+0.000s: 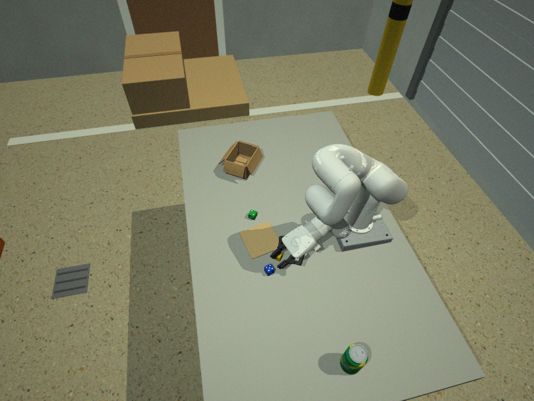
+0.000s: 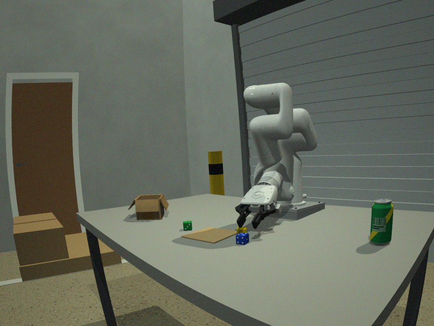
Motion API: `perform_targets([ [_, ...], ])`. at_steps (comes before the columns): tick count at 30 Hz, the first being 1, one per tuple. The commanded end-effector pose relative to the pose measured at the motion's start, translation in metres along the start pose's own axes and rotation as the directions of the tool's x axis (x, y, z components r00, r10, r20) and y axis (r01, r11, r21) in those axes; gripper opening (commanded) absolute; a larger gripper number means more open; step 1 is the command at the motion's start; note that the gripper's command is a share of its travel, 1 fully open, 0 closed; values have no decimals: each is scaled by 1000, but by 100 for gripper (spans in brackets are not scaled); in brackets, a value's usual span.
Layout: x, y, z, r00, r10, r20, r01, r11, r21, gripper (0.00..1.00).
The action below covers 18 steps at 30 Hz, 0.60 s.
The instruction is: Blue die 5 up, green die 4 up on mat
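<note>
The blue die sits flat on the table just off the near corner of the tan cardboard mat; it also shows in the side view. The yellow die sits right behind it, by the mat's edge. The green die lies on the table beyond the mat's far side. My gripper hangs a little above the yellow die, fingers pointing down, open and empty. The pips are too small to read.
A small open cardboard box stands at the far end of the table. A green can stands upright near the front right. The arm's base plate is just right of the dice.
</note>
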<state>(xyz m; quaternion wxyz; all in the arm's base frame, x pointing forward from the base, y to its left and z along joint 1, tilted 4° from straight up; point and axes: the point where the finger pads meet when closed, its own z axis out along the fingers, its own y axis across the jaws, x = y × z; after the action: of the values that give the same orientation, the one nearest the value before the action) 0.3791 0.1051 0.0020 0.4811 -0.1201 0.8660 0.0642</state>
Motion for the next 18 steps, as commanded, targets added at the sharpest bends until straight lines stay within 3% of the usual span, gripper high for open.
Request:
perform_targets([
  [1, -18, 0, -9, 1000, 0, 1, 0, 1000, 0, 47],
  [8, -40, 0, -21, 1000, 0, 1, 0, 1000, 0, 47],
  [18, -43, 0, -22, 1000, 0, -1, 0, 1000, -1, 47],
])
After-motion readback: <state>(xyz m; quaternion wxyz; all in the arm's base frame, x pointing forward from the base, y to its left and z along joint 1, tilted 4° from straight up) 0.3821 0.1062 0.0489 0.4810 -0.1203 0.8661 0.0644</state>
